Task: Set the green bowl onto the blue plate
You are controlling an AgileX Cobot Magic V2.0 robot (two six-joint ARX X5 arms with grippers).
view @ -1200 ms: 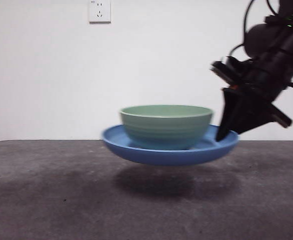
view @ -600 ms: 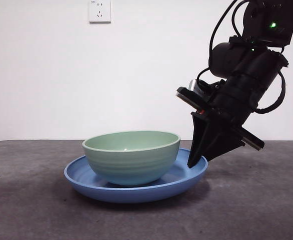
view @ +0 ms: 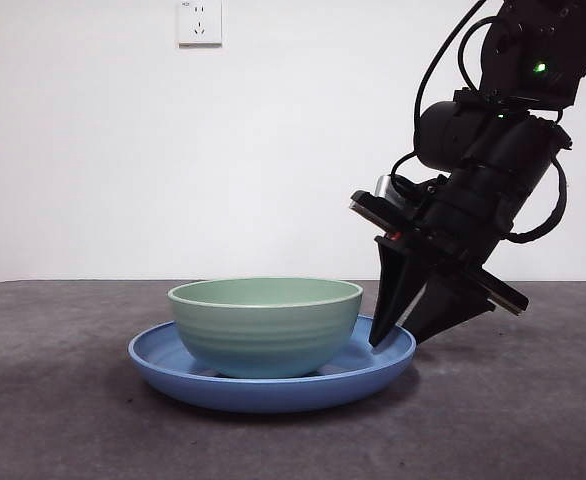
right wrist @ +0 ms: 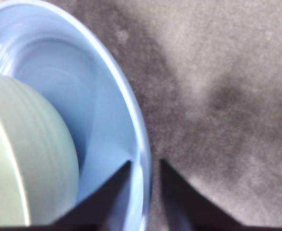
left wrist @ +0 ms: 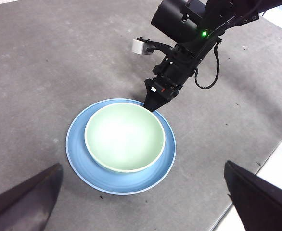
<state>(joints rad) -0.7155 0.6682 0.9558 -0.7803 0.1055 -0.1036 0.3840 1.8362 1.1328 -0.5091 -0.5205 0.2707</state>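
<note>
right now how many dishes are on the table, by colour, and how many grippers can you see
pale mint-green ridged ceramic bowl: 1
wide glossy blue round plate: 1
black two-jaw grippers: 2, the right gripper astride the plate's rim, the left gripper open, high above
total: 2 dishes, 2 grippers
</note>
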